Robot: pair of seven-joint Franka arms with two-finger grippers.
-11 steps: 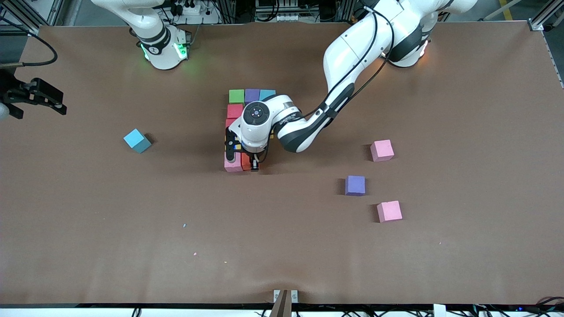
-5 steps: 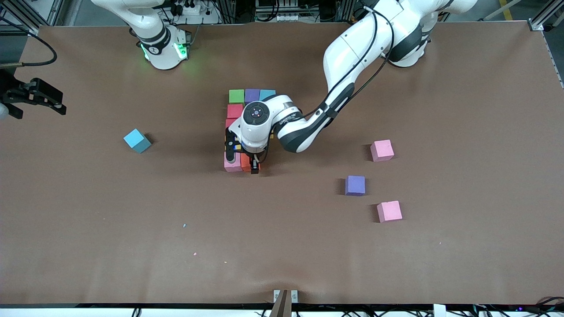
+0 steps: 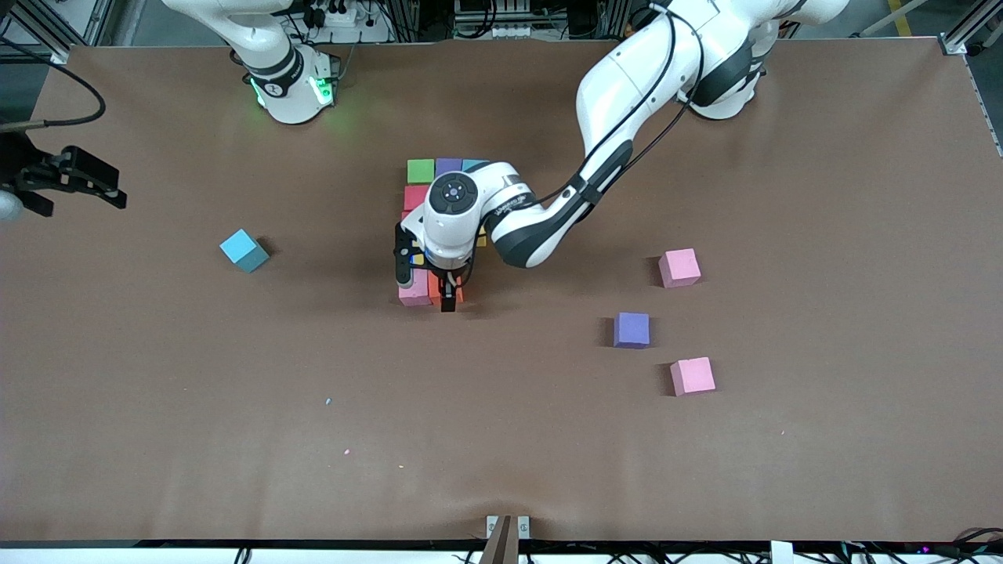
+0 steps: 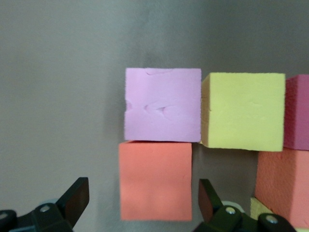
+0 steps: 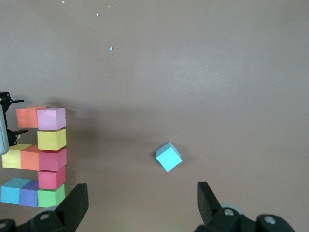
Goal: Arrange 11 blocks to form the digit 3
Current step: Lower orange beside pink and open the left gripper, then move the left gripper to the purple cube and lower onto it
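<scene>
Digit 3 (image 5: pixel 41 157) — ten blocks placed at desk centre; bottom row holds pink and orange block (image 4: pixel 155 180), one short.

Left gripper (image 4: pixel 143 199) — above orange block, jaws open.

Right gripper (image 5: pixel 142 205) — waiting, open; light blue block (image 3: pixel 244 250) loose at nine o'clock.

The left arm's white wrist (image 3: pixel 450 211) covers the middle rows of the multicoloured foam cube figure (image 3: pixel 427 227) in the front view. In the left wrist view, a dark pink foam cube (image 4: pixel 297 112) is cut by the edge, as are an orange one (image 4: pixel 285 180) and both black fingertips (image 4: pixel 75 199).
</scene>
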